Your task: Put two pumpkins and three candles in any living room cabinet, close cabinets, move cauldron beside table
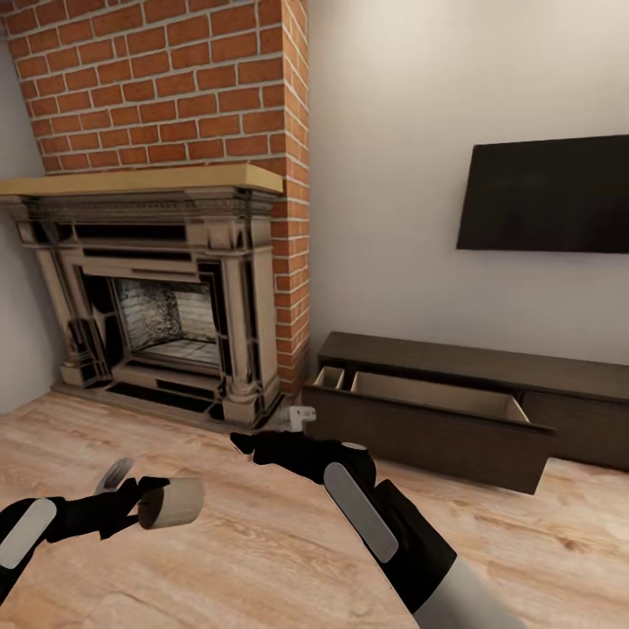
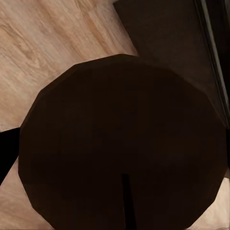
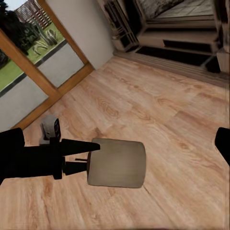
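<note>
Clamped sideways in the left claw (image 1: 144, 498), one grey-beige candle (image 1: 172, 503) rides toward the cabinet (image 1: 437, 411), its drawer open to receive it; right claw (image 1: 301, 418) state unclear.

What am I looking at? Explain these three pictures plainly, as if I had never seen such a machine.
This is a simulated robot with two arms, each ending in a two-finger gripper. The large picture comes from a camera on its head, looking down over both arms. The other two come from cameras near each gripper.

In the head view, the left gripper holds a candle, a stubby beige cylinder, above the wooden floor. The right gripper reaches forward; whether it is open is unclear.

The right wrist view looks across at the same candle in the left gripper. The left wrist view shows a dark round shape up close, probably the candle's end.

Ahead stands the cabinet, one drawer pulled open, beside a fireplace.
</note>
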Controlling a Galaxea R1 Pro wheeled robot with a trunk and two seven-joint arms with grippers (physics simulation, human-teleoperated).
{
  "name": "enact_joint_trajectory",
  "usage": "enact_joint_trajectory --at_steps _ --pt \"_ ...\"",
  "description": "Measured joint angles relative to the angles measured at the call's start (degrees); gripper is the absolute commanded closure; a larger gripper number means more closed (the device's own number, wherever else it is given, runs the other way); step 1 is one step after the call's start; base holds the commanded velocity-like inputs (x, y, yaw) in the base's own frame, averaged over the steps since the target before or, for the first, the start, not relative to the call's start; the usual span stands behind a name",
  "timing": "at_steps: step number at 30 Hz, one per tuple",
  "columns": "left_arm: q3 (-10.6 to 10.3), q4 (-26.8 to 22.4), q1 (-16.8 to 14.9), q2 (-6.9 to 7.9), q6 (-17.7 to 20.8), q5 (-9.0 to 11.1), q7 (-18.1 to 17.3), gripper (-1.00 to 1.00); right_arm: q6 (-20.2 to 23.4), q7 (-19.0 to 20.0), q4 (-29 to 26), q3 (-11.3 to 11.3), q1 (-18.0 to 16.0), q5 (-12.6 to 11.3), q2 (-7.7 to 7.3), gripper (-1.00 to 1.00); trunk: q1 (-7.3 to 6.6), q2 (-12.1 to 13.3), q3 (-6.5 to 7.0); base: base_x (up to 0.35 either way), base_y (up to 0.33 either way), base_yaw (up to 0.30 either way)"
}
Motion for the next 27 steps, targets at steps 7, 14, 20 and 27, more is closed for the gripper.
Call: enact_joint_trajectory --at_steps 7,14,20,27 --pt "0.0 0.0 0.0 -0.02 0.0 0.0 0.1 1.00 0.0 0.0 0.0 0.0 0.0 0.0 0.00 -1.00 0.00 0.0 0.35 0.000 -0.312 -0.250" --pt "-0.1 0.0 0.0 -0.05 0.0 -0.1 0.2 1.00 0.0 0.0 0.0 0.1 0.0 0.0 0.00 -1.00 0.00 0.0 0.70 0.000 -0.319 -0.250" --pt "-0.1 0.0 0.0 -0.09 0.0 -0.2 0.2 1.00 0.0 0.0 0.1 0.0 0.0 0.0 0.00 -1.00 0.00 0.0 0.99 0.000 -0.321 -0.250" --pt "-0.2 0.0 0.0 -0.16 -0.1 -0.1 0.2 1.00 0.0 0.0 0.1 0.0 0.0 0.0 0.00 -1.00 0.00 0.0 1.34 0.015 -0.302 -0.250"
